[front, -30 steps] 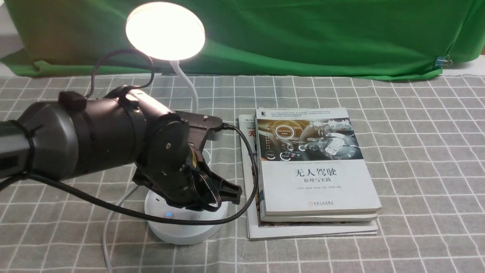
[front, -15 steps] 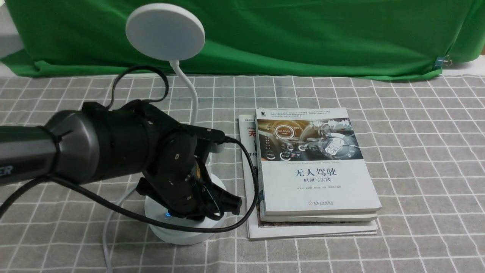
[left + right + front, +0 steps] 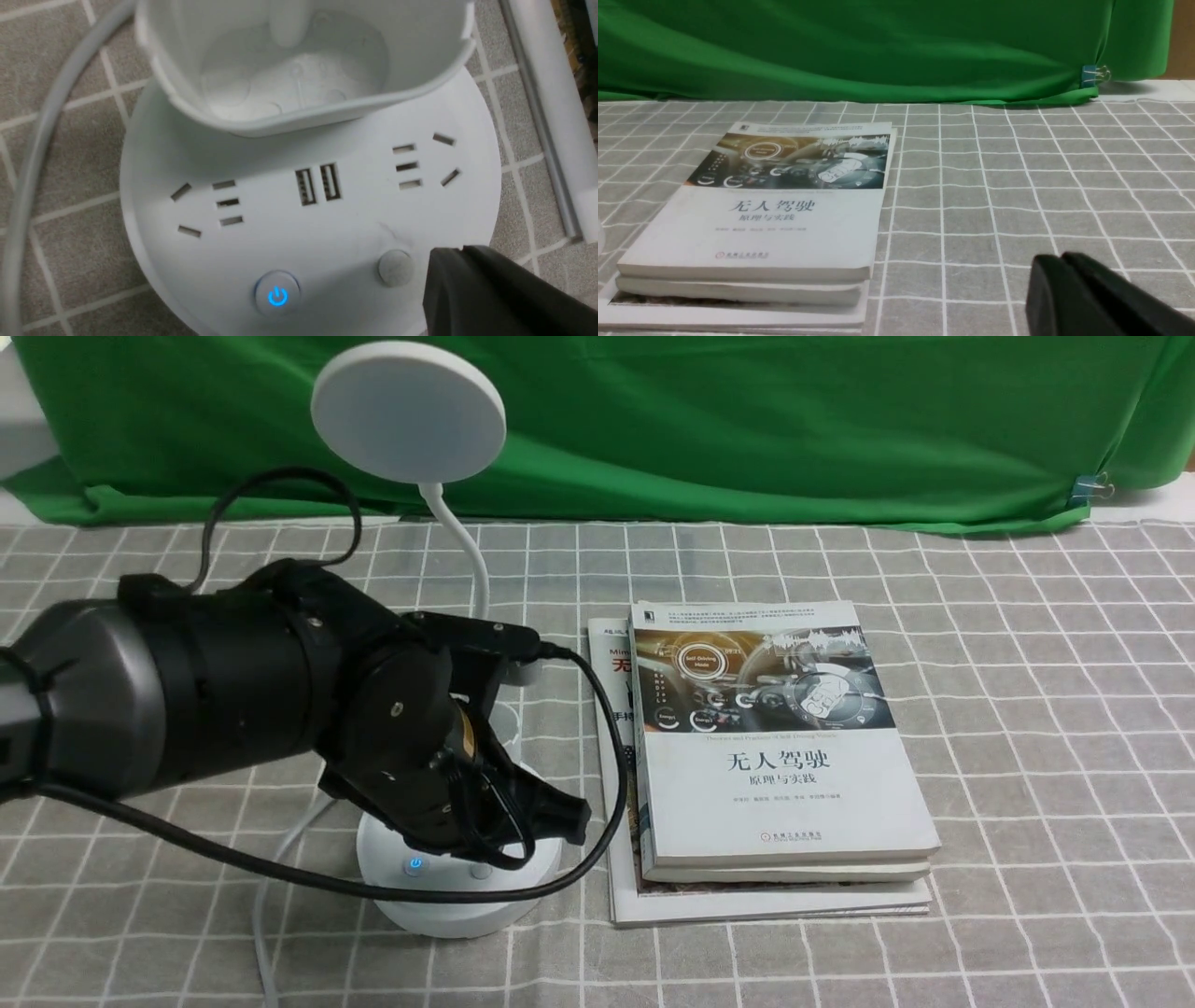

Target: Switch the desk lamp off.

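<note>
The white desk lamp has a flat round head (image 3: 408, 411) that is dark, a thin gooseneck (image 3: 471, 565) and a round base (image 3: 457, 887). In the left wrist view the base (image 3: 308, 219) shows sockets, a small cup (image 3: 299, 60), a blue-lit power button (image 3: 277, 295) and a plain grey button (image 3: 395, 267). My left gripper (image 3: 569, 817) is shut and empty, its tip (image 3: 460, 252) just above the base beside the grey button. My right gripper (image 3: 1059, 258) is shut and empty, well above the table, out of the front view.
A stack of books (image 3: 770, 756) lies right of the lamp base, also in the right wrist view (image 3: 775, 205). The lamp's white cord (image 3: 266, 905) runs toward the front edge. A checked grey tablecloth (image 3: 1027, 709) covers the table; a green cloth (image 3: 794, 420) hangs behind.
The lamp head was lit one second ago and is dark now. My left gripper dipped onto the base buttons, then lifted slightly off them.
</note>
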You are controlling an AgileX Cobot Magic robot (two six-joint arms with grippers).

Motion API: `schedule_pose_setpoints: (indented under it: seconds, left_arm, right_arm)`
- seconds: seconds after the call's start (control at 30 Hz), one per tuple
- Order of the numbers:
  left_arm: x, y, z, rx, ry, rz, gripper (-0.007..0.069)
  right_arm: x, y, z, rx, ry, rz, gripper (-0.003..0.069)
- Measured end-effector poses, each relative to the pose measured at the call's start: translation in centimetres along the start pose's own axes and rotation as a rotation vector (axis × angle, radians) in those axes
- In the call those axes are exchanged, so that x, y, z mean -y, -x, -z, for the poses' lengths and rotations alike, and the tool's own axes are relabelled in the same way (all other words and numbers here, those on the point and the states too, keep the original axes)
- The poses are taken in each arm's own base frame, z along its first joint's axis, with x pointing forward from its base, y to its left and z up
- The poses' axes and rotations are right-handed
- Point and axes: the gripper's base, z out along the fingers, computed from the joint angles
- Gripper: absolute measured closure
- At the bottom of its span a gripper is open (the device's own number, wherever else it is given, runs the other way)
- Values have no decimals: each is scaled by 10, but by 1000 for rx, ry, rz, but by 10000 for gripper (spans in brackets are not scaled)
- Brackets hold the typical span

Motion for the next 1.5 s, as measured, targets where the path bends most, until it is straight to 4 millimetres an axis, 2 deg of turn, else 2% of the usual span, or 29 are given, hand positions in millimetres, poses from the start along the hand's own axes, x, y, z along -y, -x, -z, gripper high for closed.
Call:
schedule_pose_setpoints:
  seconds: [0.07, 0.17, 0.3, 0.33, 0.43, 0.47, 0.5, 0.63, 0.83, 1.0, 1.3, 1.37, 1.5]
  left_arm:
    - [2, -4, 6, 14, -8, -24, 624]
    - [5, -24, 25, 55, -34, -60, 624]
    - [5, -67, 64, 229, -125, -75, 624]
    - [5, -69, 65, 240, -131, -76, 624]
    - [-7, -104, 86, 475, -241, -39, 624]
    - [-8, -107, 85, 492, -249, -34, 624]
    - [-12, -118, 93, 606, -304, -2, 624]
    - [-22, -141, 95, 782, -369, -2, 624]
    - [-30, -165, 80, 820, -338, -117, 624]
    - [-28, -166, 81, 898, -312, -257, 624]
    - [-30, -172, 78, 901, -274, -334, 624]
    - [-36, -178, 79, 912, -238, -351, 624]
    - [-61, -192, 87, 1008, -98, -225, 624]
  right_arm:
    - [0, 0, 0, 0, 0, 0, 622]
    - [0, 0, 0, 0, 0, 0, 622]
    - [0, 0, 0, 0, 0, 0, 622]
    - [0, 0, 0, 0, 0, 0, 622]
    - [0, 0, 0, 0, 0, 0, 622]
    - [0, 0, 0, 0, 0, 0, 622]
    - [0, 0, 0, 0, 0, 0, 622]
    - [0, 0, 0, 0, 0, 0, 622]
    - [0, 0, 0, 0, 0, 0, 622]
    - [0, 0, 0, 0, 0, 0, 622]
    - [0, 0, 0, 0, 0, 0, 622]
    - [0, 0, 0, 0, 0, 0, 622]
    - [0, 0, 0, 0, 0, 0, 622]
